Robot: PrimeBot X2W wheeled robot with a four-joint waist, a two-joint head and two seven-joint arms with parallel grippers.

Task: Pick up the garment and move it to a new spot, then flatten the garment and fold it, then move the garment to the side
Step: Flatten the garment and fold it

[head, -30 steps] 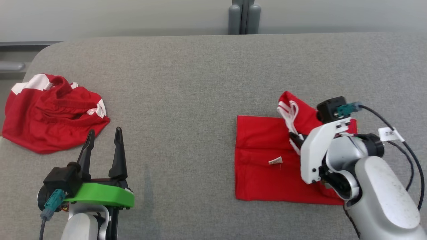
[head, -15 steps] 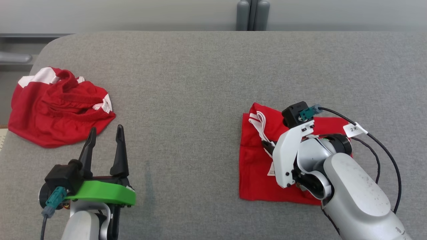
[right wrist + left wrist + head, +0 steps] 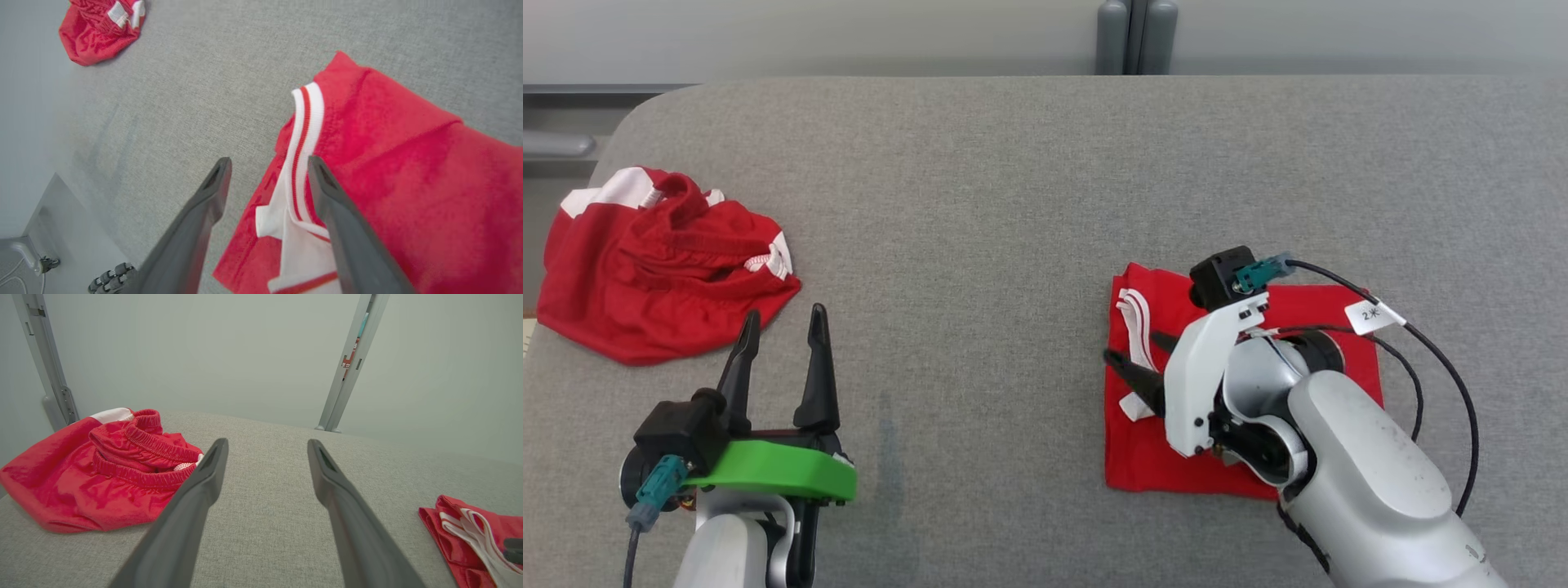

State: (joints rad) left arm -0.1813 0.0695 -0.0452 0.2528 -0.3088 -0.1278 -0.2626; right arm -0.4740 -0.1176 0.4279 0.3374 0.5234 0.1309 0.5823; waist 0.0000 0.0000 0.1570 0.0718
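The garment (image 3: 1137, 461) is red with a white striped trim (image 3: 1134, 314) and lies folded into a rough square on the grey table (image 3: 980, 204), right of centre. My right gripper (image 3: 1131, 347) hovers open over its left edge. In the right wrist view the right gripper (image 3: 269, 161) straddles the trim (image 3: 304, 134) of the garment (image 3: 400, 163) without holding it. My left gripper (image 3: 783, 314) stands open and empty at the lower left, fingers pointing away. In the left wrist view the left gripper (image 3: 267, 442) is over bare table, with the garment (image 3: 449, 526) at the far right.
A second red garment (image 3: 662, 278) with white patches lies crumpled at the table's left edge, just beyond my left gripper; it also appears as the crumpled garment (image 3: 81, 486) (image 3: 98, 28). Bare grey table lies between the two garments. A grey post (image 3: 1135, 37) stands behind the table.
My right gripper carried the raised flap leftward over the garment, laid it down and opened, letting go. The left arm has not moved.
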